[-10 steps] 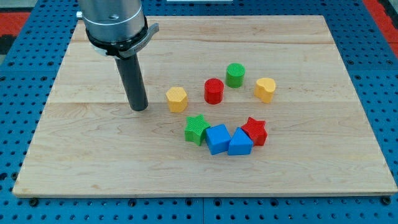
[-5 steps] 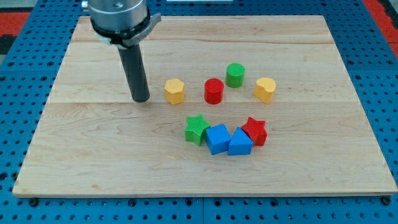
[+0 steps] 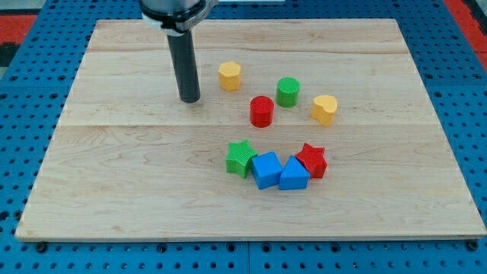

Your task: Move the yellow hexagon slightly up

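**Overshoot Risk: Yellow Hexagon Near Upper Board**

Wooden board (image 3: pixel 114 183) on a blue pegboard surface carries eight blocks. No fingers are fitted; the arm ends in a bare rod that grasps nothing. My tip (image 3: pixel 189 100) rests on the board to the view's left of the yellow hexagon (image 3: pixel 230 75), near it but apart, with a visible gap.

The yellow hexagon lies above and left of the red cylinder (image 3: pixel 262 111) and left of the green cylinder (image 3: pixel 288 92), clear of both.

Hazards, as judged:
- Further upward pushing would exceed "slightly"; the hexagon already sits above its neighbours.
- A tip sweep toward the view's right would strike the hexagon sideways and drive it toward the green cylinder.
- An off-centre contact would rotate the hexagon and deflect it.

The lower cluster, green star (image 3: pixel 240 158) included, lies well apart and appears safe.
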### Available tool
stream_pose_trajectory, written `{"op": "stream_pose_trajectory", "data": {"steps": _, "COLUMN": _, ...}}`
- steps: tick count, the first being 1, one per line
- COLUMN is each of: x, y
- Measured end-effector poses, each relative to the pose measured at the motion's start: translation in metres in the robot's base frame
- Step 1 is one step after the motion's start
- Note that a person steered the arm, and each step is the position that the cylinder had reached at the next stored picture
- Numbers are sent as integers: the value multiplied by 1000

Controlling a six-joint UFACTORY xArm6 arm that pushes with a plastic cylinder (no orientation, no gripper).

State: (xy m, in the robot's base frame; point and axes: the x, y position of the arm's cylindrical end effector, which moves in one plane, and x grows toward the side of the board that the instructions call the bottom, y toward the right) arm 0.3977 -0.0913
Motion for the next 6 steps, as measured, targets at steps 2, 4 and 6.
{"op": "stream_pose_trajectory", "data": {"steps": 2, "x": 15, "y": 10}}
{"op": "stream_pose_trajectory", "data": {"steps": 4, "x": -58, "y": 33}}
{"op": "stream_pose_trajectory", "data": {"steps": 6, "x": -71, "y": 46}}
